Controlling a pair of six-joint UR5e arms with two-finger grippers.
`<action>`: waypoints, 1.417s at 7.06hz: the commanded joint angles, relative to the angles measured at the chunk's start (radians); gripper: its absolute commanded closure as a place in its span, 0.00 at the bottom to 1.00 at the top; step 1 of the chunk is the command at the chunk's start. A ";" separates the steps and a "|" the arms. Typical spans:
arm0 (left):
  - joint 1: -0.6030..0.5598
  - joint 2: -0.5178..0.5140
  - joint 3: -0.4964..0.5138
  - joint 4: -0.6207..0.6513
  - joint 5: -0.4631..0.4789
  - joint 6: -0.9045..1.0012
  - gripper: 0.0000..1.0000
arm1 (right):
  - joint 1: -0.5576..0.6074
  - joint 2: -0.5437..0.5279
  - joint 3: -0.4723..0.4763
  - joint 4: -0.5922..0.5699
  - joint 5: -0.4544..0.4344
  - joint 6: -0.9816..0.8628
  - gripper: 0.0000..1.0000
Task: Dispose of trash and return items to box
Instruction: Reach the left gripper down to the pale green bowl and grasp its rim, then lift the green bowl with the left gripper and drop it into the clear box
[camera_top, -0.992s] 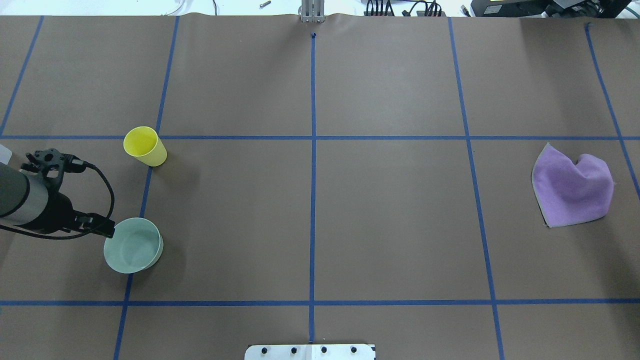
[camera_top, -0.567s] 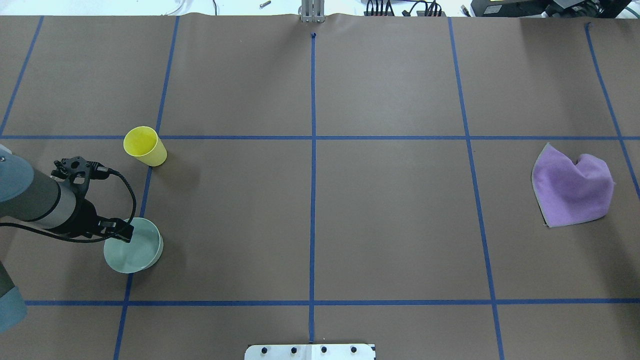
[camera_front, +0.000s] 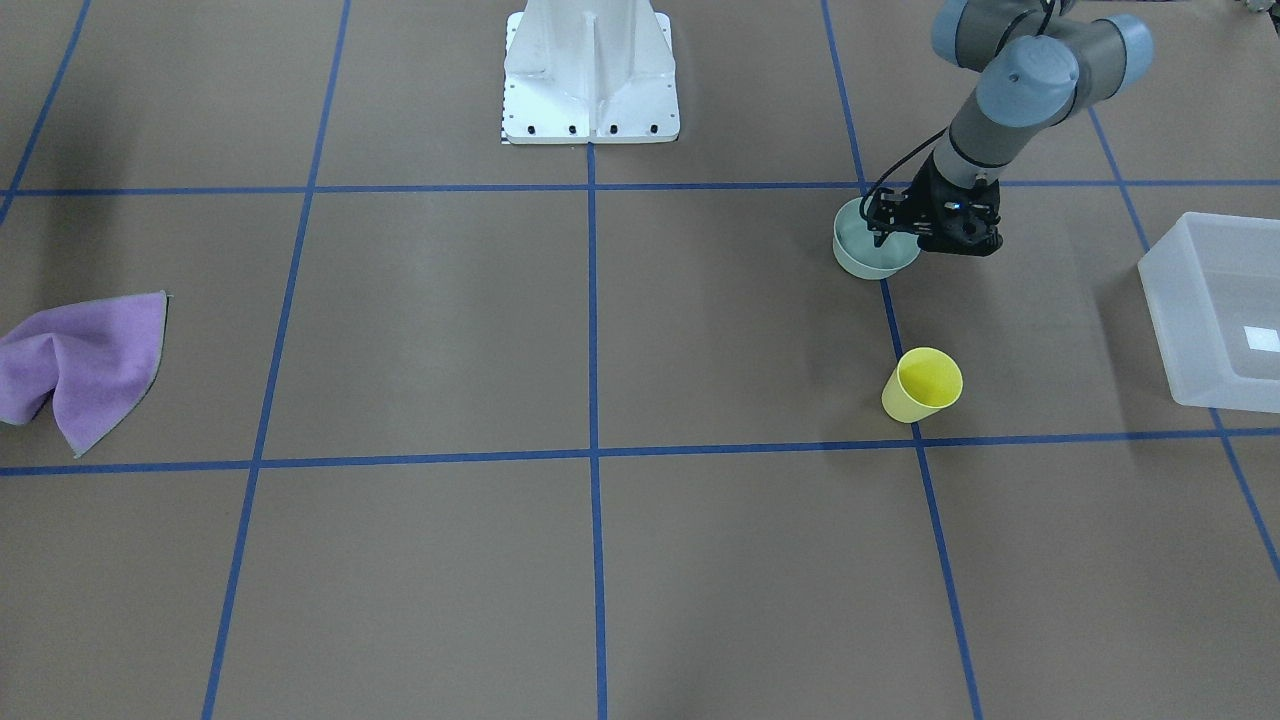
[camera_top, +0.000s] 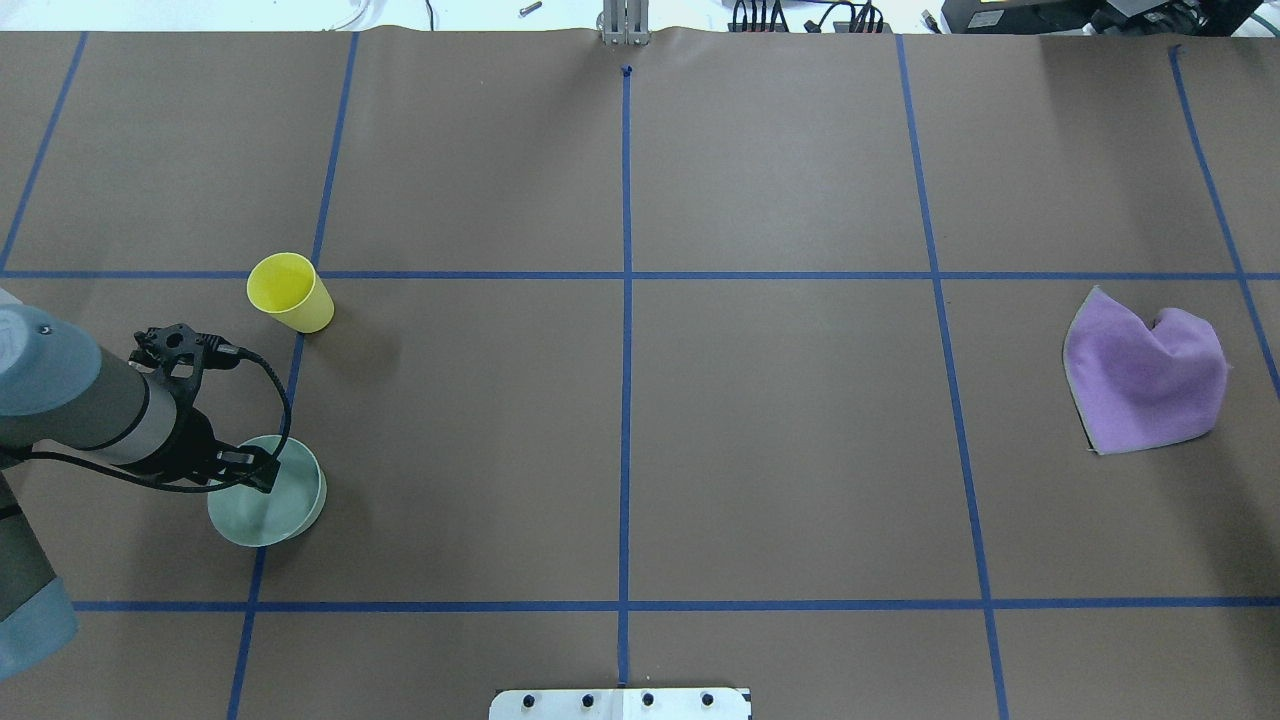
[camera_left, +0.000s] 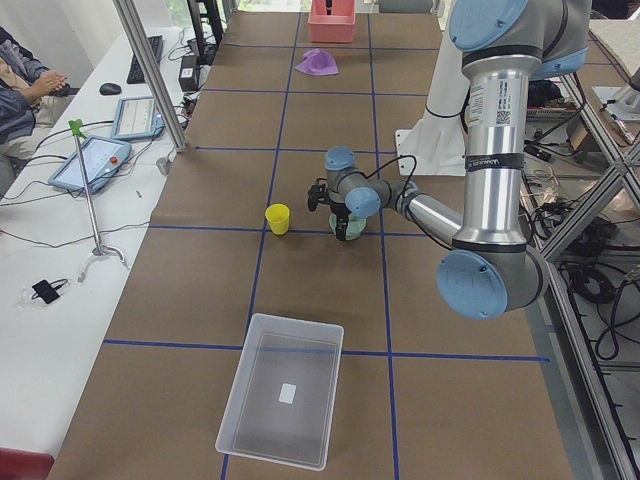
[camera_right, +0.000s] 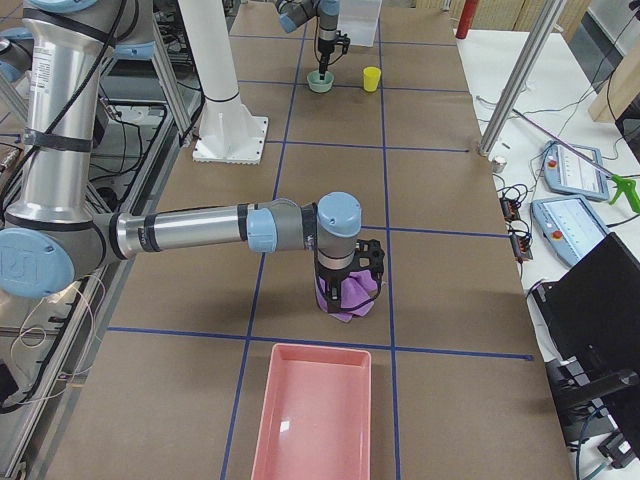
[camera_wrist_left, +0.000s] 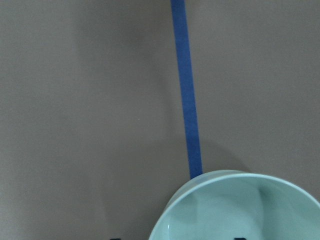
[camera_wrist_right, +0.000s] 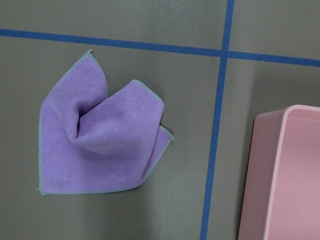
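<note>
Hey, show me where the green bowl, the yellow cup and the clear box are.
green bowl (camera_top: 268, 512), overhead view, on its inside bottom.
yellow cup (camera_top: 281, 279), overhead view, inside its open mouth.
clear box (camera_left: 262, 405), left side view, on its bare floor beside the label.

Left gripper (camera_top: 258, 474) at the bowl (camera_top: 272, 516)
We see it above the bowl's left rim, cup (camera_top: 289, 291) just beyond, cloth (camera_top: 1145, 370) well apart.

Bright, even light from above fills the brown desk (camera_top: 780, 450). The yellow cup (camera_top: 290, 291) and teal bowl (camera_top: 265, 505) cast soft, faint shadows toward the desk's right edge. Every view is in sharp focus.
</note>
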 joint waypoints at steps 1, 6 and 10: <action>0.002 -0.005 0.007 0.001 0.000 0.001 1.00 | 0.000 0.000 0.000 0.001 0.000 0.000 0.00; -0.302 0.056 -0.038 0.009 -0.315 0.244 1.00 | -0.006 0.002 0.001 0.024 0.002 0.008 0.00; -0.787 0.054 0.216 0.279 -0.402 1.102 1.00 | -0.009 0.000 -0.002 0.029 -0.003 0.011 0.00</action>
